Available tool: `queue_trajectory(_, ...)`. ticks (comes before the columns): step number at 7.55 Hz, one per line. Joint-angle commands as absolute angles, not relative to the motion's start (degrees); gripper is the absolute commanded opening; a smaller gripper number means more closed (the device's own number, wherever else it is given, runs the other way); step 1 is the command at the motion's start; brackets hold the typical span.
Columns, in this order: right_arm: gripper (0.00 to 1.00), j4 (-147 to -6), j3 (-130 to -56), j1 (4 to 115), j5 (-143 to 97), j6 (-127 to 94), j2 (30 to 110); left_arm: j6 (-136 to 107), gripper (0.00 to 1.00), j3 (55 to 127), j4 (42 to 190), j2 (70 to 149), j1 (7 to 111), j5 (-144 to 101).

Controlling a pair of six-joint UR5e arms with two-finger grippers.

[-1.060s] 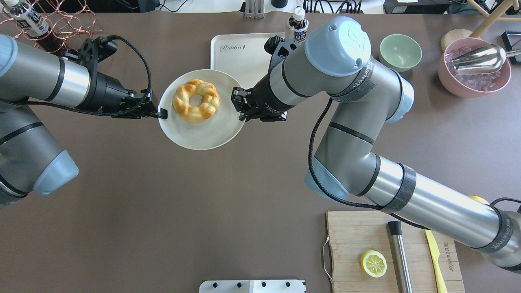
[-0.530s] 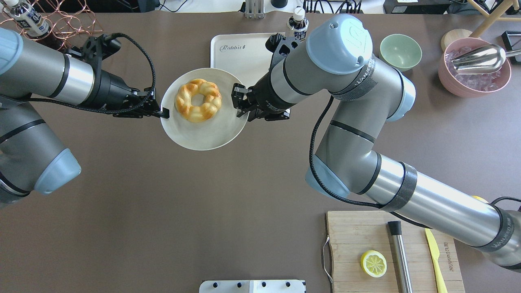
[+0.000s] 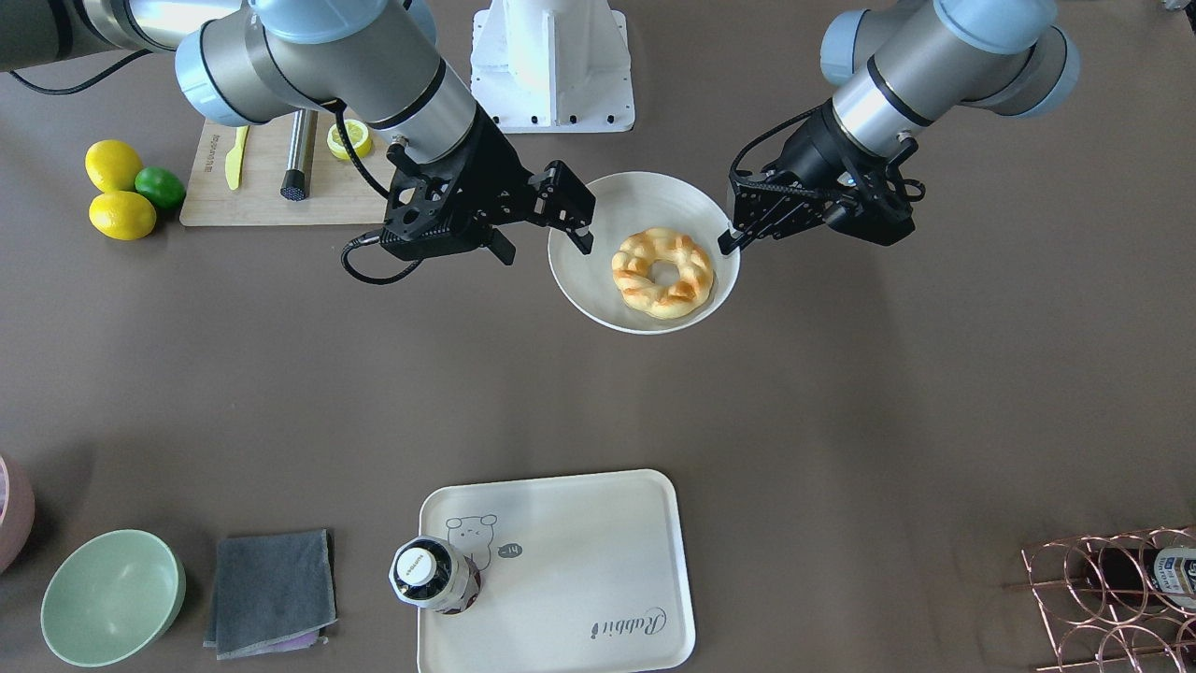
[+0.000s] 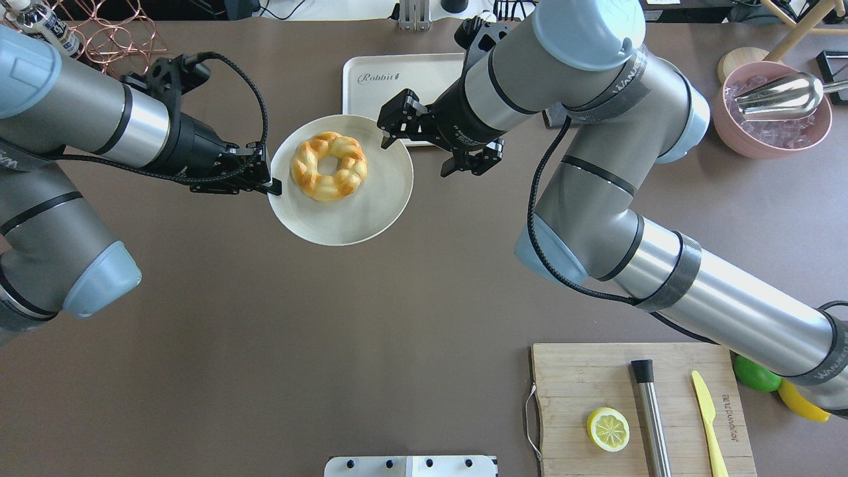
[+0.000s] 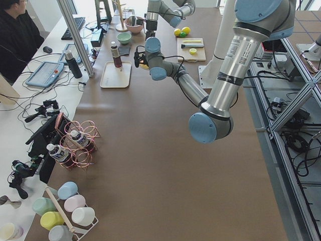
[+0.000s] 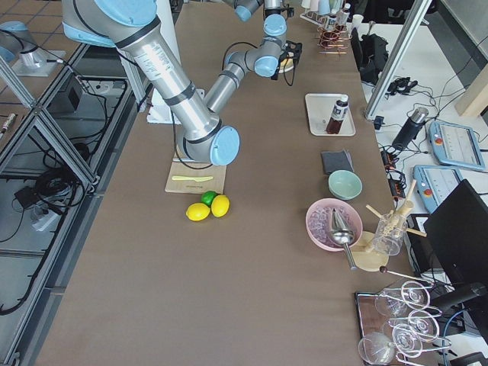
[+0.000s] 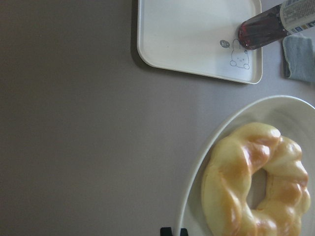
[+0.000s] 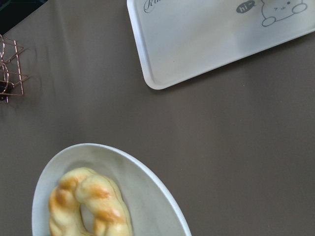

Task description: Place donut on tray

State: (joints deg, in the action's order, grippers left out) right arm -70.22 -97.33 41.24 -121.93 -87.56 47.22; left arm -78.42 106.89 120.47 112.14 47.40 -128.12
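Resting on a round white plate (image 4: 371,222), the donut (image 4: 329,165) lies in the plate's far half, not on the tray (image 4: 391,89).

Left gripper (image 4: 272,188): closed on the plate's rim at the robot's left side. Right gripper (image 4: 414,157): fingers spread wide, nothing between them, just beside the opposite rim. The plate is clear of the table (image 3: 598,402).

Tray: one dark bottle (image 3: 430,575) stands on the corner by the bear drawing; the other surface is bare. Beside the tray, off it: grey cloth (image 3: 271,589), then green bowl (image 3: 112,594).

Further items: cutting board (image 4: 576,391) bearing lemon half (image 4: 608,428) and yellow knife (image 4: 707,414); pink bowl (image 4: 772,136) with metal scoop (image 4: 778,96); copper wire rack (image 3: 1103,598).

Hidden or cut off: in the overhead view the right arm (image 4: 583,79) covers the bottle, the green bowl and the tray's right part. Both side views show grippers and donut too small to judge. The left wrist view shows only dark fingertips (image 7: 165,231) at its bottom edge by the rim, with the donut cropped there.

View differences: the front view shows a broad stretch of table between plate and tray; overhead, the rim seems to meet the tray's near edge.
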Motion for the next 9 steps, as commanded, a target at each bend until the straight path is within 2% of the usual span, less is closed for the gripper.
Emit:
queue_trajectory(1, 1.0, -70.14, -97.3, 44.81, -126.9, -87.45, 48.07, -78.4, 0.0, 105.73, 119.02, 111.71, 47.2, -128.14)
queue_trajectory(3, 1.0, -70.14, -97.29, 46.31, -127.18, -86.84, 50.35, -77.26, 0.0, 105.82, 116.98, 110.14, 50.07, -129.19)
queue_trajectory(7, 1.0, -70.14, -97.29, 49.12, -128.31, -81.94, 54.48, -57.53, 0.0, 105.56, 117.33, 96.98, 62.55, -140.52)
queue_trajectory(9, 1.0, -70.22, -96.6, 54.37, -132.51, -72.65, 58.77, -56.16, 0.0, 104.68, 117.33, 94.67, 65.82, -144.13)
